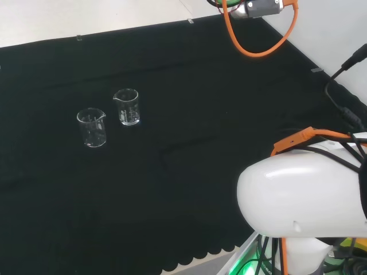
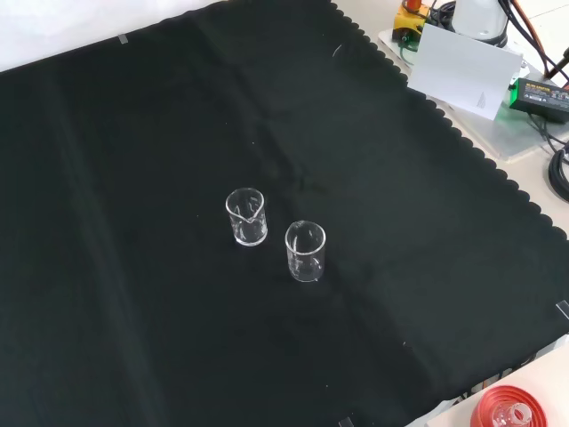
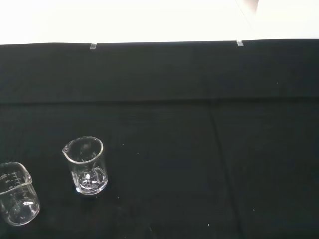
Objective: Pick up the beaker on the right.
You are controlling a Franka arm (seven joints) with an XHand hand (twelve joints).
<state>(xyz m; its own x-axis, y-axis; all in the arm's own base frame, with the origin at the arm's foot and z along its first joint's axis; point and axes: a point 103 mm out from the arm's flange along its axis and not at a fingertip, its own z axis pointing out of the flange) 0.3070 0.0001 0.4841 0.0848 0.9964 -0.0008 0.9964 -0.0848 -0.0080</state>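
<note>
While my arm link bulks white at the right of the head view, I cannot tell how my hand is set. Two clear beakers stand upright and apart on the black cloth: in that view, the right beaker stands just beside the left beaker, slightly farther off.
</note>
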